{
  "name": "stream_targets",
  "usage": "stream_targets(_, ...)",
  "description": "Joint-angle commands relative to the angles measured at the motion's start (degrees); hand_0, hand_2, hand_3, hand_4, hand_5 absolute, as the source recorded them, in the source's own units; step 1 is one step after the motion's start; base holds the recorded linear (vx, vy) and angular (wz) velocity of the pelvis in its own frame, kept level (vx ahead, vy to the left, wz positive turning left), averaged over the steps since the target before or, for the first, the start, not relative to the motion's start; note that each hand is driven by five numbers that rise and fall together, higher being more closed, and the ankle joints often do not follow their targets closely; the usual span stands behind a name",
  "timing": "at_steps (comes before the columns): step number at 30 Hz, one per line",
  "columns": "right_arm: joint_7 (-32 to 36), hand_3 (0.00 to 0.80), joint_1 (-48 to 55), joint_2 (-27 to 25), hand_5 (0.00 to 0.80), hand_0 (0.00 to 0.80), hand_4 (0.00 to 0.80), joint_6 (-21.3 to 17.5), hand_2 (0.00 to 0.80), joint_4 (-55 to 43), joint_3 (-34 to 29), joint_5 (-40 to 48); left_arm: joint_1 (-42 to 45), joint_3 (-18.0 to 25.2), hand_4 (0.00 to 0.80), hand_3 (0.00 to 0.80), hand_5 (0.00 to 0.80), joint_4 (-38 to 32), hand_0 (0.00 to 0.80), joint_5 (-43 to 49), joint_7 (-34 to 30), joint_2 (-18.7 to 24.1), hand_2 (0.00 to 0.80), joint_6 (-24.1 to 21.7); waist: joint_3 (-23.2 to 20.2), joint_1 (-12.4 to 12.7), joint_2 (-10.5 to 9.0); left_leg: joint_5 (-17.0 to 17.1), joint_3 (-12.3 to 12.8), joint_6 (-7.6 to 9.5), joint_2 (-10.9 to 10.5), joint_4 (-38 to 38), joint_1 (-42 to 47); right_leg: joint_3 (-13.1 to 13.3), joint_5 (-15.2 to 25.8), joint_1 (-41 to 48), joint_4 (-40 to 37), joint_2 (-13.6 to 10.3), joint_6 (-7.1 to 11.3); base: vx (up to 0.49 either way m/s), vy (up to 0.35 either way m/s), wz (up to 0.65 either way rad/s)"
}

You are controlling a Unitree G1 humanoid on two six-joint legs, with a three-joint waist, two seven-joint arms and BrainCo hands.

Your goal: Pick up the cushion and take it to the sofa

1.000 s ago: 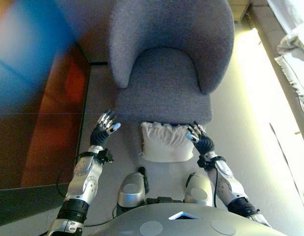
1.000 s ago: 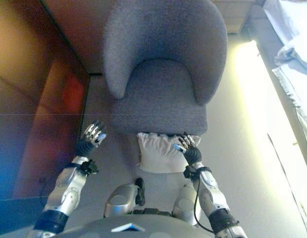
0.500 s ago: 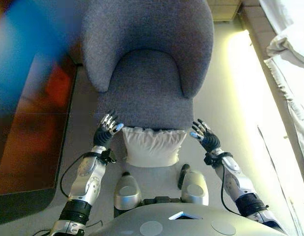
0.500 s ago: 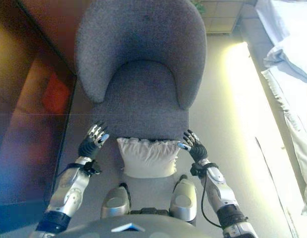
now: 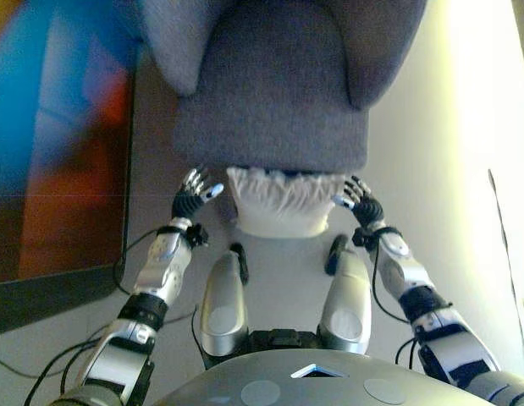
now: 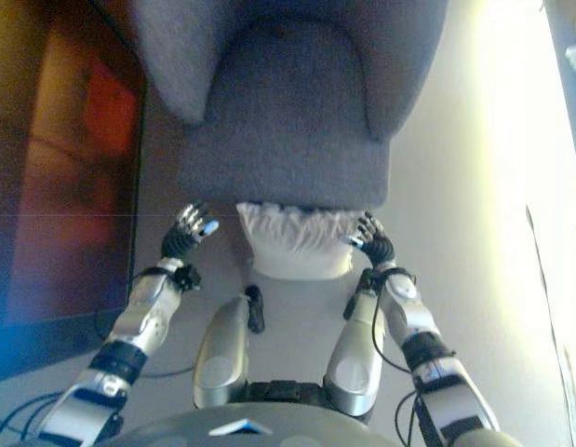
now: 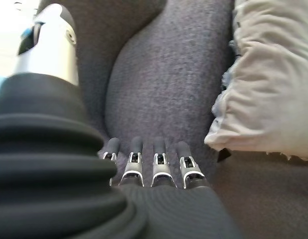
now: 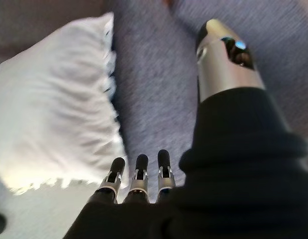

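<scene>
A white cushion (image 5: 281, 201) with a frilled edge leans against the front of a grey armchair (image 5: 274, 101), on the floor between my hands. It also shows in the left wrist view (image 7: 268, 94) and the right wrist view (image 8: 54, 124). My left hand (image 5: 194, 193) is open, a short way to the left of the cushion and apart from it. My right hand (image 5: 360, 203) is open, right beside the cushion's right edge. Neither hand holds anything.
The armchair's curved back and arms rise ahead. A dark red-brown panel (image 5: 58, 169) runs along the left side. Pale floor (image 5: 448, 152) lies to the right of the chair.
The camera has moved closer and looks lower, so the chair fills the top. Both hands have moved forward and sit level with the cushion, the right one closer to its edge.
</scene>
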Motion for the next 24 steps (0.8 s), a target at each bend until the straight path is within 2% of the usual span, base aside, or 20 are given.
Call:
stream_targets(1,-3.1,0.000,-4.5,-0.9,0.000,0.000,0.000,0.7,0.000,-0.2,-1.0,1.9,-1.6,-1.7,0.000,0.000,0.000,0.2,0.000,0.4,2.8,0.7,0.000,-4.0,0.2,0.1,-0.21,1.1,-1.6,-0.41,0.8,-1.4,-4.1,4.5,2.3,-2.8,1.3,-3.5,4.24,-0.133,0.054,-0.04)
stream_targets(3,-4.9,0.000,-7.2,-1.8,0.000,0.000,0.000,1.3,0.000,1.1,-1.0,2.1,-3.4,-1.8,0.000,0.000,0.000,1.0,0.000,0.1,3.3,0.7,0.000,-4.2,1.4,0.0,0.28,0.7,-1.8,-0.21,0.9,0.8,-7.5,5.3,1.9,-6.3,3.7,-3.6,4.03,-0.111,0.070,-0.01)
stream_targets(4,-5.8,0.000,-8.4,-2.2,0.000,0.000,0.000,1.3,0.000,1.9,-1.1,2.3,-4.1,-1.9,0.000,0.000,0.000,1.4,0.000,0.1,3.7,0.6,0.000,-4.4,2.0,0.0,0.74,-1.1,-2.1,-0.44,1.3,2.6,-8.6,5.8,0.2,-7.7,6.0,-3.5,4.32,-0.070,0.076,-0.05)
stream_targets(10,-8.0,0.000,-13.4,-5.0,0.000,0.000,0.000,0.1,0.000,6.9,-3.7,3.3,-7.5,-2.4,0.000,0.000,0.000,4.1,0.000,-0.7,5.5,-0.1,0.000,-4.4,2.0,-0.5,2.28,-3.3,-2.8,0.22,1.8,10.6,-19.6,8.7,-1.9,-18.6,14.1,-3.1,3.83,-0.084,0.079,-0.12)
stream_targets(18,-1.0,0.000,-21.3,-10.3,0.000,0.000,0.000,3.3,0.000,13.8,-3.2,6.0,-13.4,-0.8,0.000,0.000,0.000,10.7,0.000,-5.9,4.4,1.8,0.000,-1.1,2.0,-0.8,3.13,-5.8,-3.7,1.32,3.0,21.7,-31.8,11.8,-4.8,-30.4,24.4,-1.6,3.18,-0.057,-0.003,-0.04)
stream_targets(24,3.3,0.000,-29.2,-12.8,0.000,0.000,0.000,4.6,0.000,20.1,-1.1,8.1,-18.7,-0.4,0.000,0.000,0.000,14.9,0.000,-9.7,-0.2,4.6,0.000,1.4,2.0,-0.9,3.32,-6.5,-4.7,1.88,3.3,26.8,-38.8,13.1,-6.5,-37.0,28.7,-0.5,2.38,-0.016,-0.014,-0.05)
